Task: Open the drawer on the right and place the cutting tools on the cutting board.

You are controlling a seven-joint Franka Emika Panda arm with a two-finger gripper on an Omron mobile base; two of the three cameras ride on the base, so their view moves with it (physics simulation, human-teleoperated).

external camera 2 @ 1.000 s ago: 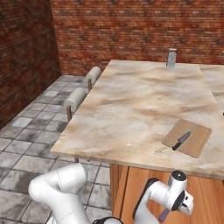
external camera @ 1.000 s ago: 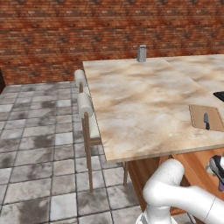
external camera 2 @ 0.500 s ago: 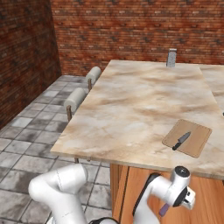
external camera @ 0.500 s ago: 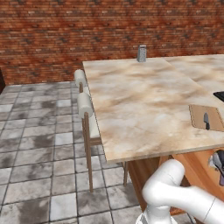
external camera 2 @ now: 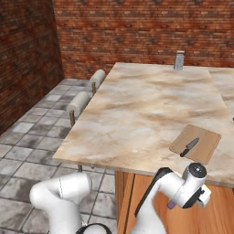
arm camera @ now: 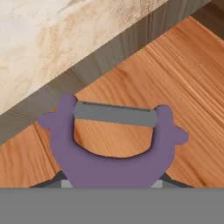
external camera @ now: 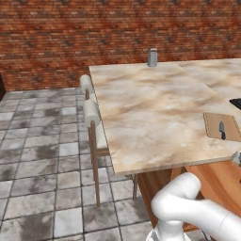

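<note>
- The fingers (arm camera: 112, 183) are closed on the purple peeler (arm camera: 114, 148); its forked body fills the space between the dark tips at the bottom of the hand view.
- A grey blade is seen spanning the two prongs of the peeler, across its top.
- Beneath the peeler, the orange-brown wooden floor of the open drawer (arm camera: 183, 92) is seen, with the dark edge of the desk (arm camera: 65, 30) and its marbled top above it in that view.
- In the right base view, the hand is seen below the front edge of the desk, over the drawer (external camera 2: 215, 215), and a small purple piece of the peeler (external camera 2: 171, 205) shows beneath the wrist.
- The cutting board (external camera 2: 205, 148) lies flat on the desk near its front edge, above the hand in the right base view.
- The knife (external camera 2: 189, 146) is lying on the cutting board, its dark handle pointing toward the front edge.
- A grey box grater stands upright at the far edge of the desk, well apart from the board.
- Two chairs (external camera 2: 87, 93) are tucked at the left side of the desk, on the grey tiled floor (external camera: 42, 155) before a brick wall (external camera: 70, 37).
</note>
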